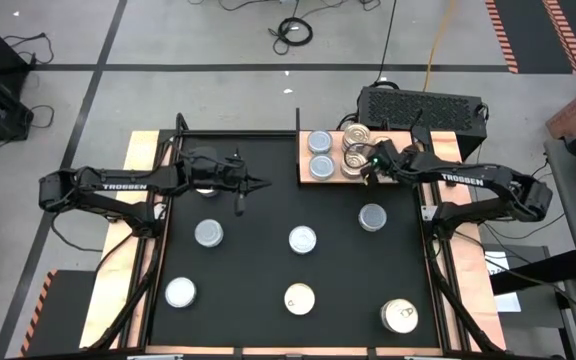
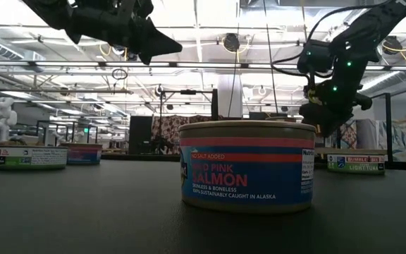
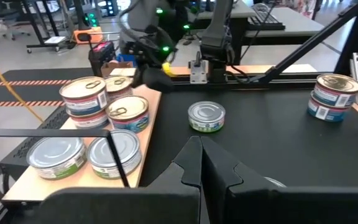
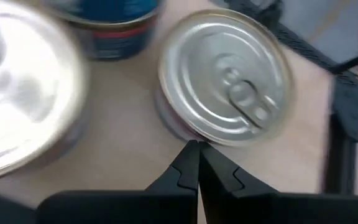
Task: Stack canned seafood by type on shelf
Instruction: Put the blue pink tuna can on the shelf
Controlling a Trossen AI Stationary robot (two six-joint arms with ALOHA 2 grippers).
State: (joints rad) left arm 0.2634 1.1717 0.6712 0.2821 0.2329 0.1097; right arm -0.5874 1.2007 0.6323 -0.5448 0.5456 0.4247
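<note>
**Over the shelf: closed jaws hanging close above finished stacks**

Across the black surface (image 1: 268, 210) I count at least seven tins still loose: plain-topped ones at (image 1: 208, 233), (image 1: 303, 239), (image 1: 372, 216) and (image 1: 180, 292), a cream-topped one (image 1: 299, 298), and what looks like a two-high pair at the near right (image 1: 400, 317). The wooden shelf (image 1: 330, 180) sits at the far edge, right of centre, holding plain-topped tins (image 1: 320, 142) on its left and pull-tab tins (image 1: 354, 150) on its right.

My main worry is the right gripper (image 1: 368, 172). Its jaws are closed and empty, poised over the shelf's right part, with a pull-tab tin (image 4: 225, 74) just beyond the tips. If I descend or swing sideways from here, I'd judge the closed tips could shove that tin or topple the stacked one (image 3: 84, 93) beside it.

The left gripper (image 1: 260, 183), jaws also closed and empty, hangs above the far left of the surface. Reaching for any tin without opening first would only push it away.

Lesser risk: mixing types, since the tops look alike from above.
</note>
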